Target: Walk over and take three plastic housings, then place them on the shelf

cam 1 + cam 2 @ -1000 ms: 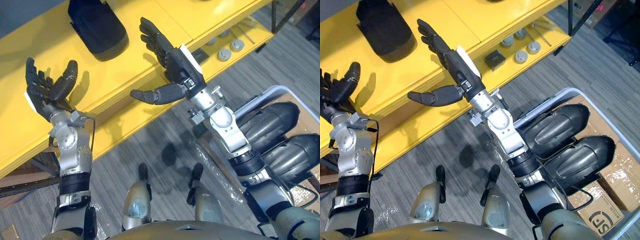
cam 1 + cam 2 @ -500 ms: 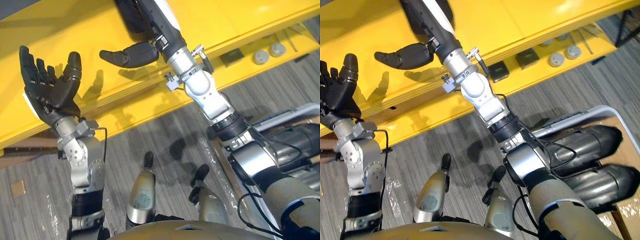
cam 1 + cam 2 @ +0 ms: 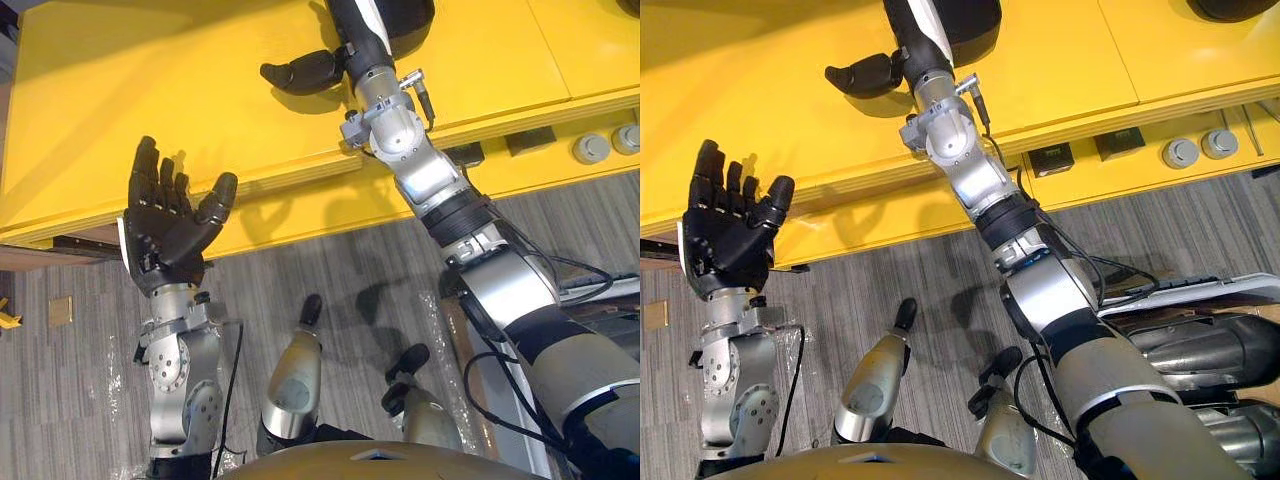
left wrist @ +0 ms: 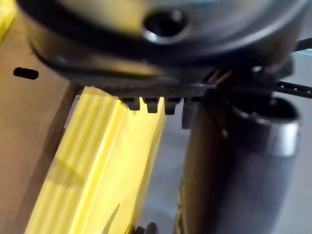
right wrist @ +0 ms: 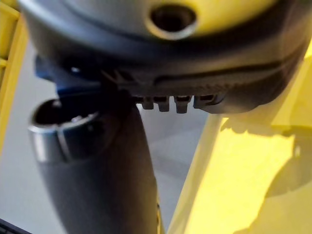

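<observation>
Left hand (image 3: pixel 165 235) wide open, empty

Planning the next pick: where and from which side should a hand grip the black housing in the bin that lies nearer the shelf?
Probably from above, across the middle of the housing. It lies lengthwise, domed back up, with the second housing close along one side and the bin rim along the other, so a sideways approach looks blocked.

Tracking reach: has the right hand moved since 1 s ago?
Yes. The right hand went from the front edge of the shelf further in over its top.
</observation>
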